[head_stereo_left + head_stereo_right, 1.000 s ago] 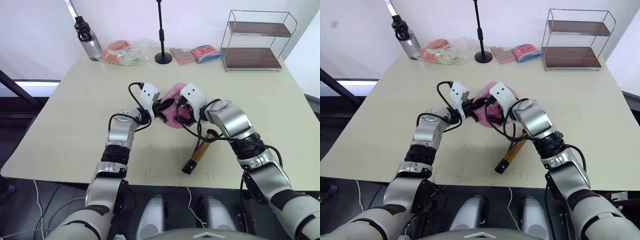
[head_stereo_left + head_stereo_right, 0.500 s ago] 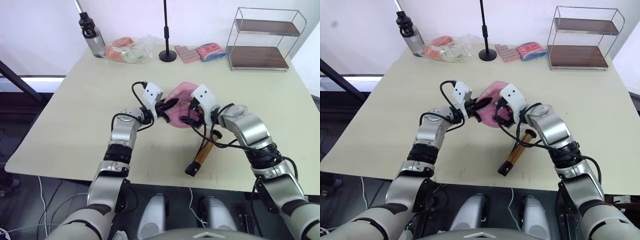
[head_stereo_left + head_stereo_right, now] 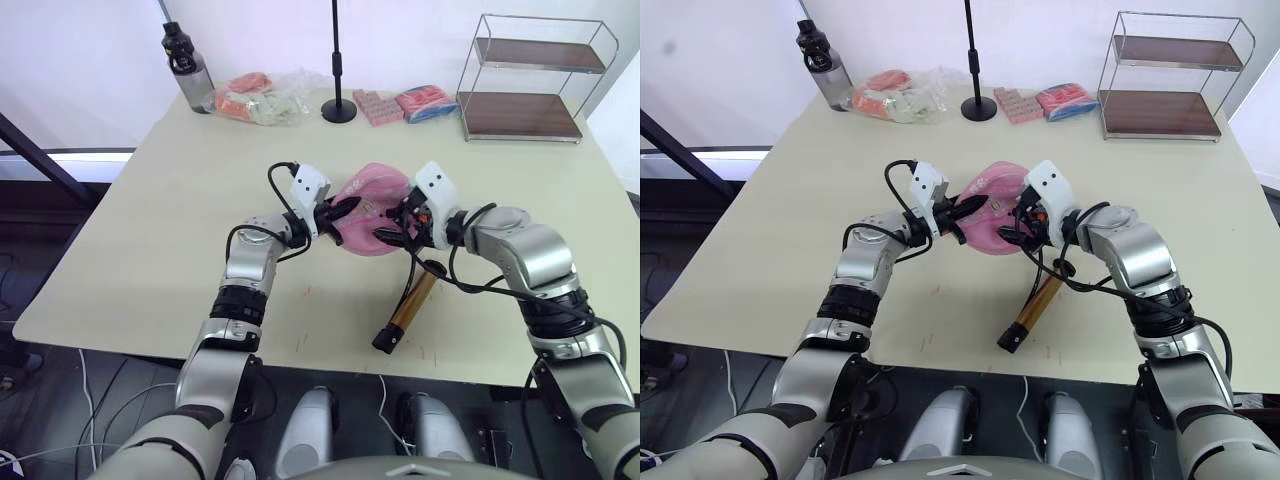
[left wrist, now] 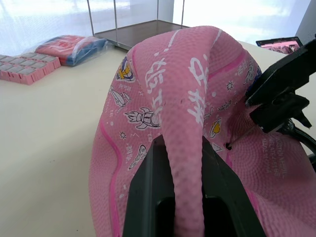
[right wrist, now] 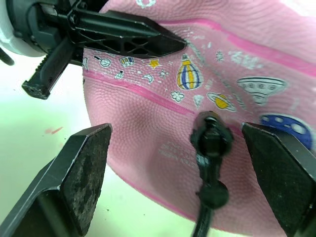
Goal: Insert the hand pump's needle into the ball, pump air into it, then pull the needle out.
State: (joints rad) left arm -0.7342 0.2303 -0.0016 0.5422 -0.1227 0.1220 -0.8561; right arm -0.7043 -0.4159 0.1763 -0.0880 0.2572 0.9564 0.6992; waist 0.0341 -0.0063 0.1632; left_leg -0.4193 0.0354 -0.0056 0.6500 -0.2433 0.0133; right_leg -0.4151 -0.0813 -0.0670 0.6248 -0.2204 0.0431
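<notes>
The pink ball [image 3: 372,200], flattened and printed with cartoons, lies mid-table. My left gripper [image 3: 338,211] is shut on a raised fold of the ball [image 4: 183,89], with one finger on each side. My right gripper [image 3: 404,218] is at the ball's right side, its fingers [image 5: 81,173] spread wide open around the needle's black fitting [image 5: 211,136], which stands against the ball's skin. The metal pin itself is hidden. A thin black hose runs from the fitting to the hand pump [image 3: 412,303], which lies on the table near the front edge with its gold barrel angled and no gripper on it.
Along the table's back edge stand a water bottle [image 3: 188,68], plastic bags of snacks [image 3: 262,97], a black stand [image 3: 338,108], pink packets [image 3: 378,105] and a wire shelf [image 3: 535,72]. The table's front edge [image 3: 300,345] runs just beyond the pump's end.
The camera has shifted. My right gripper has slid to the right along the ball, and its forearm has swung outward. The left gripper keeps its hold on the fold.
</notes>
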